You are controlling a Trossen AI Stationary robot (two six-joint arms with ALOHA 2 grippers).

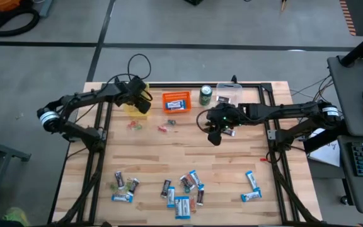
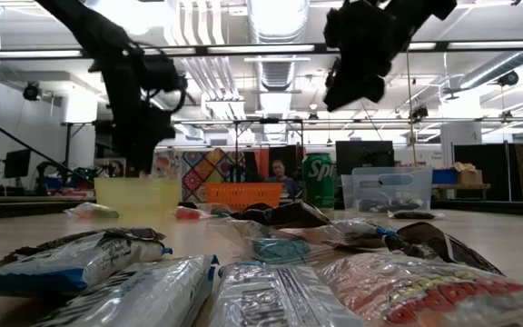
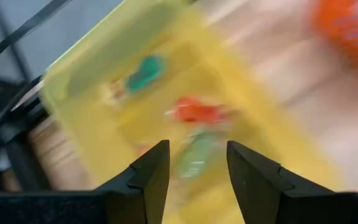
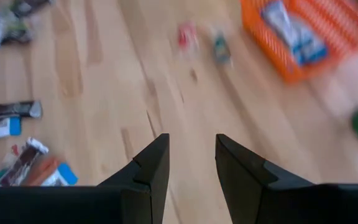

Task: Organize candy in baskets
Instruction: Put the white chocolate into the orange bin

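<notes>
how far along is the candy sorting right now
Early on. Done: the yellow basket holds a few small sweets, and the orange basket has a blue-and-white bar. In hand: nothing; the left gripper hangs open over the yellow basket, and the right gripper is open and empty above the table. Left: a few small sweets near the baskets and the bars along the near edge.

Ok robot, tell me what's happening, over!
Left pincer open over yellow basket. Right pincer open, empty, mid-table. Candy still scattered. Nothing blocking.

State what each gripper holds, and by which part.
Nothing is held. The left gripper hangs open over the yellow bin; the right gripper is open and empty above the table.
</notes>
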